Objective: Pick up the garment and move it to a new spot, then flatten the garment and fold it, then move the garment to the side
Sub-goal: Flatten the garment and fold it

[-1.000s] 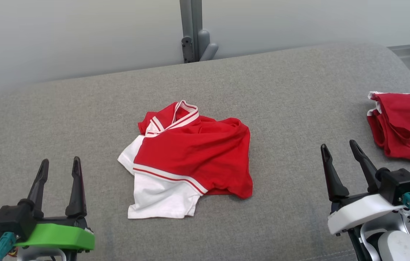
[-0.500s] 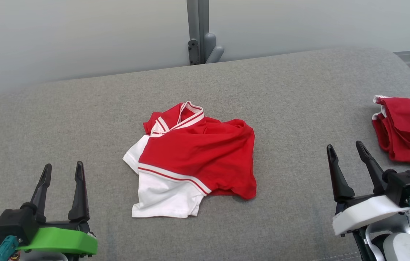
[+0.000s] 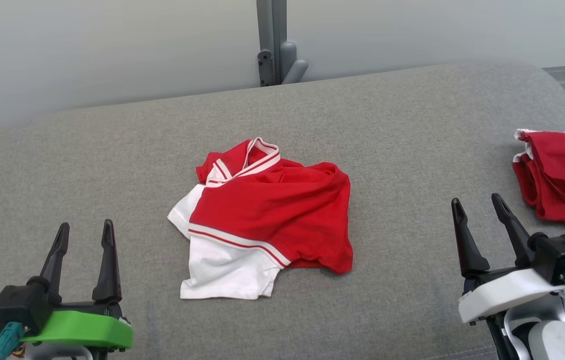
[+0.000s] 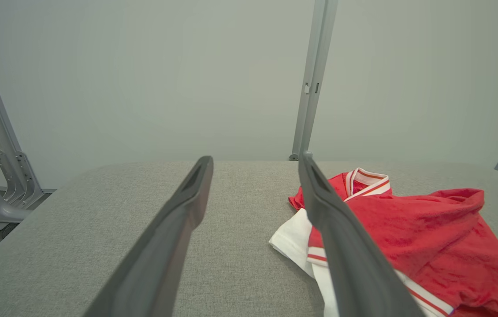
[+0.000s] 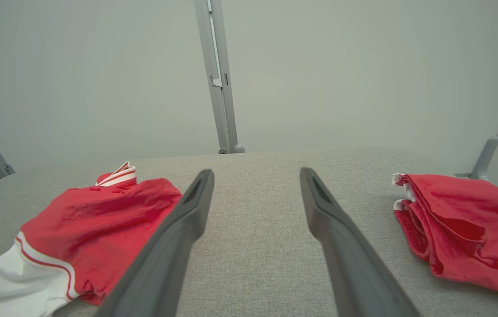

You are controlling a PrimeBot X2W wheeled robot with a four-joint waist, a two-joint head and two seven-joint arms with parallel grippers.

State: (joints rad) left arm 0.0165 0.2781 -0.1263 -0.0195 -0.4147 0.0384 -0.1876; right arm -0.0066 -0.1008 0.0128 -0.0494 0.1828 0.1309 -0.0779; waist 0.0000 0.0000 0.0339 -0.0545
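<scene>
Crumpled shirt (image 3: 267, 215) lying mid-cushion (image 3: 412, 125), well apart from the left gripper (image 3: 86, 225) and right gripper (image 3: 476, 199), both spread wide and empty; we judge it light, limp and apt to bunch, best pinched at the raised collar or a white hem corner.

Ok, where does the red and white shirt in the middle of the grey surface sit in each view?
Head view: red and white shirt at the centre of the picture.
Left wrist view: red and white shirt at lower right, cut by the bottom edge.
Right wrist view: red and white shirt at lower left, running off the corner.
Shared landmark: the grey upright post behind the far edge of the grey surface.
</scene>
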